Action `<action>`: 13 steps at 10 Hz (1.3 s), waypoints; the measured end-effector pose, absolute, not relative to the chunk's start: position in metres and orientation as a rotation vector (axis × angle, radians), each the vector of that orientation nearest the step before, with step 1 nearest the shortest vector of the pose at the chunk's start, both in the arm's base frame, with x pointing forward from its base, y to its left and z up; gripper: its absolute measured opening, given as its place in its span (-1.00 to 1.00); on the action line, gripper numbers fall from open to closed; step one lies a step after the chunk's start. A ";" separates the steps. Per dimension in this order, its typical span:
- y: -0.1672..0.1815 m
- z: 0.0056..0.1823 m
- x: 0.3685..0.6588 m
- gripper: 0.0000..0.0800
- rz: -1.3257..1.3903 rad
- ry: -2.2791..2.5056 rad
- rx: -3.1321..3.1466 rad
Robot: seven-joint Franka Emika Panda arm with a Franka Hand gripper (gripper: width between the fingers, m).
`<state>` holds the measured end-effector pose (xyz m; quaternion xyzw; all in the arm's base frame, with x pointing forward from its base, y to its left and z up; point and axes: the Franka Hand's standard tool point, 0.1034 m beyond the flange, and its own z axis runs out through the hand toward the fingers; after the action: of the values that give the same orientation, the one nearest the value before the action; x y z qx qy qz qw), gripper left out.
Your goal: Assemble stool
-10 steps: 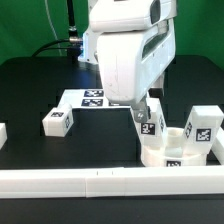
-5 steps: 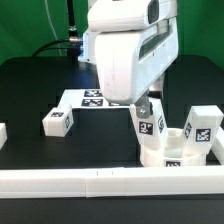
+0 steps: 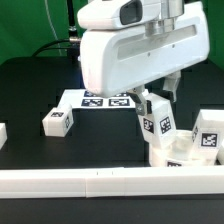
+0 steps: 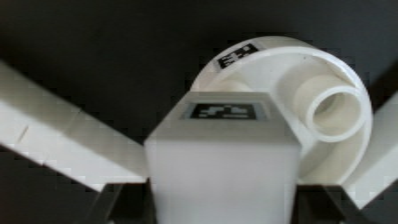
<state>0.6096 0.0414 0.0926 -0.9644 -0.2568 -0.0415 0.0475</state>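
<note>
My gripper (image 3: 150,105) is shut on a white blocky stool leg (image 3: 155,124) with black-and-white tags, held upright over the round white seat (image 3: 172,152) at the exterior view's right. In the wrist view the leg (image 4: 222,150) fills the space between my dark fingers (image 4: 121,205), its tagged end toward the seat (image 4: 285,75) and beside a round socket (image 4: 333,110). Another leg (image 3: 210,133) stands on the seat's right side. A loose leg (image 3: 57,121) lies on the black table at the left.
A long white rail (image 3: 100,182) runs along the table's front edge, also in the wrist view (image 4: 54,120). The marker board (image 3: 105,99) lies behind the arm. A white piece (image 3: 3,133) sits at the left edge.
The arm has turned its gripper almost in place, turning the leg with it over the seat.
</note>
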 end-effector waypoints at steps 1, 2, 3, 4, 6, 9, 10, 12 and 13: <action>0.045 0.094 0.610 -0.15 -0.138 -0.619 -2.979; 0.047 0.093 0.610 -0.15 -0.148 -0.464 -3.005; 0.048 0.093 0.610 -0.15 -0.160 -0.300 -3.018; 0.050 0.092 0.611 -0.15 -0.170 -0.161 -3.022; 0.052 0.092 0.612 -0.15 -0.190 0.097 -3.018; 0.050 0.092 0.612 -0.15 -0.178 0.288 -2.998; 0.050 0.092 0.612 -0.15 -0.174 0.349 -2.989; 0.048 0.092 0.612 -0.15 -0.159 0.538 -2.950; 0.048 0.091 0.612 -0.15 -0.153 0.603 -2.935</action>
<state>0.6117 0.0484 0.0914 -0.9758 0.2007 -0.0509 0.0708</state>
